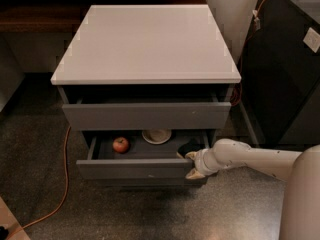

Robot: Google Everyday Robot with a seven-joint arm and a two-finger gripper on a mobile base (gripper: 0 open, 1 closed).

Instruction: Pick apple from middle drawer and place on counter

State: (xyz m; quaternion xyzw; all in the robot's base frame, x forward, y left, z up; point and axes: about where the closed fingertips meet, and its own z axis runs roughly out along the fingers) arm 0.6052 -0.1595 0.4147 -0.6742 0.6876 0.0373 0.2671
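The middle drawer (135,168) stands pulled out below the top drawer. Inside it the small red apple (120,144) lies at the left. My gripper (192,165) is at the right end of the drawer's front panel, one finger (190,155) inside the drawer and the other on the outer face, open around the panel. The apple is well to the left of the gripper. The counter (147,41) is the white slab on top of the cabinet, with nothing on it.
A round white bowl (156,135) sits at the back middle of the drawer, and a dark object (190,146) lies beside my gripper. The top drawer (146,115) is slightly open. An orange cable (64,184) runs over the floor at left. A dark cabinet (285,74) stands at right.
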